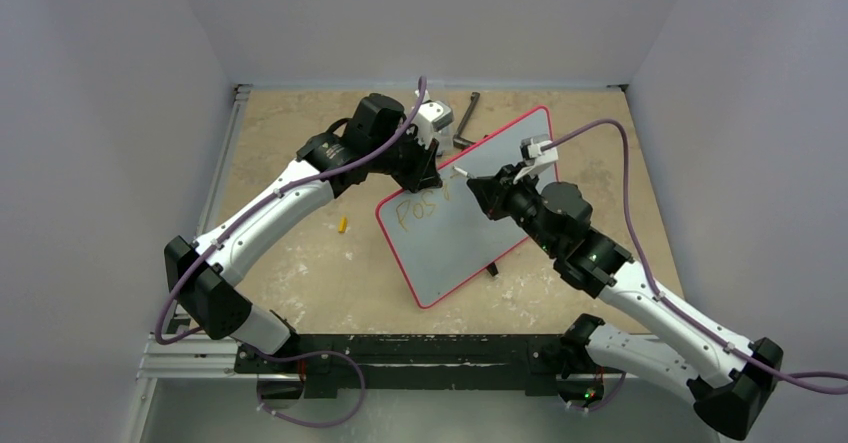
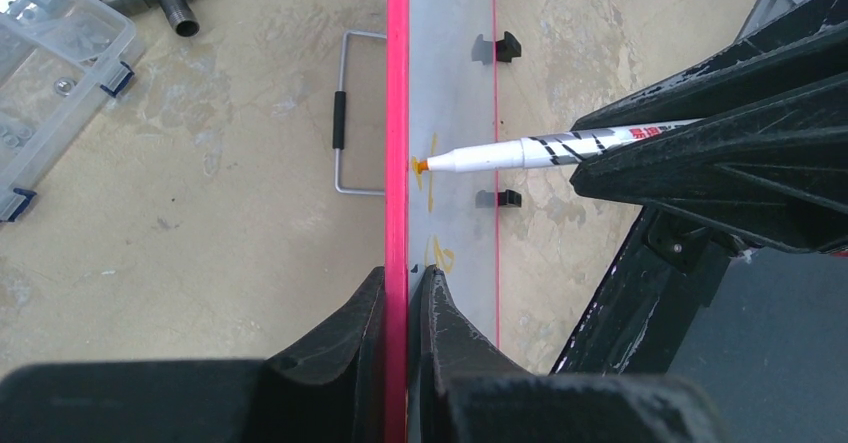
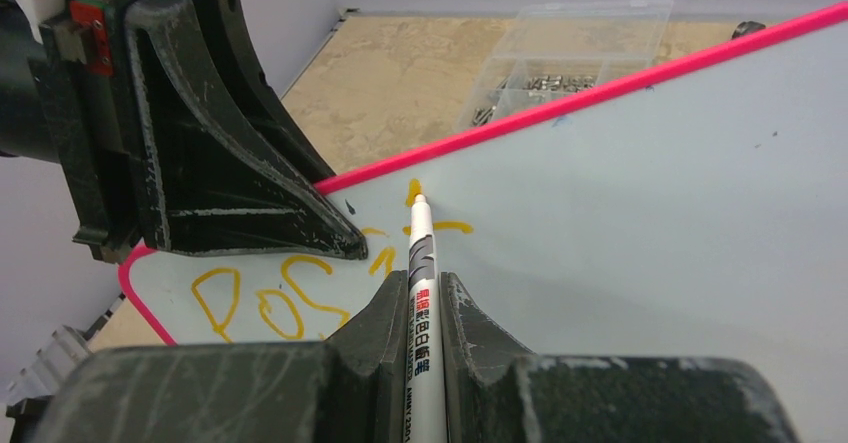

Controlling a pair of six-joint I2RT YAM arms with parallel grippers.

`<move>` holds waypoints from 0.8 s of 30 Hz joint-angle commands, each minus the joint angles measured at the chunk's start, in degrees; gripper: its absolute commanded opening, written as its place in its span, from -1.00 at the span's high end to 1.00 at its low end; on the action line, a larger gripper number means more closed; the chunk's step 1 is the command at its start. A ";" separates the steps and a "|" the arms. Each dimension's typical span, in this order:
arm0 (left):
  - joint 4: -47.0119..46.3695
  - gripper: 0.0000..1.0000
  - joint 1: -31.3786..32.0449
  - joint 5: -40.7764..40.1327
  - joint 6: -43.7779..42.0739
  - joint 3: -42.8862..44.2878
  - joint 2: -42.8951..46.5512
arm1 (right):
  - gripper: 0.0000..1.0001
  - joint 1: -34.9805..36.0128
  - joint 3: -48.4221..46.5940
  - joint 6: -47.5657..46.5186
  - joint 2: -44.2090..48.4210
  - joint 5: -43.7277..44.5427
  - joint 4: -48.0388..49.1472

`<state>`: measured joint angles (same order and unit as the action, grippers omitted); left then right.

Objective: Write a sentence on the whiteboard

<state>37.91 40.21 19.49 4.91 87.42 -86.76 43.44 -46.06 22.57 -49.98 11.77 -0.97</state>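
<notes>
Whiteboard (image 1: 470, 248) lies slantwise at the centre of your top view, resting on the table (image 1: 300, 263), with the sentence (image 1: 412, 210) so far reading "Pos" plus a few strokes near its upper left corner. Your left gripper (image 1: 425, 168) meets the board's upper edge there, and your right gripper (image 1: 480, 188) points a marker (image 1: 460, 172) at the lettering. In your left wrist view, the fingers are closed tight on the red-pink frame at the bottom centre, the marker tip touching the board just beyond them; a clear plastic box (image 2: 50, 73) lies in the upper left. In your right wrist view, the fingers clamp the marker's barrel at the bottom centre, its tip on an orange stroke beside the frame.
</notes>
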 commanded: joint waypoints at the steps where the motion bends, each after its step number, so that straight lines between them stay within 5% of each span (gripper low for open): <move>1: 5.48 1.00 1.28 -2.46 -5.69 -1.11 -0.30 | 1.00 -0.22 2.18 0.95 1.00 -0.94 -3.21; 24: 5.51 1.00 1.39 -2.35 -5.59 -1.02 0.10 | 1.00 -0.20 4.79 3.36 4.38 4.83 -9.55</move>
<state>37.95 40.21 19.46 4.91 87.42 -86.76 43.44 -40.10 25.91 -44.91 12.32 -8.71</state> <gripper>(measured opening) 0.098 0.090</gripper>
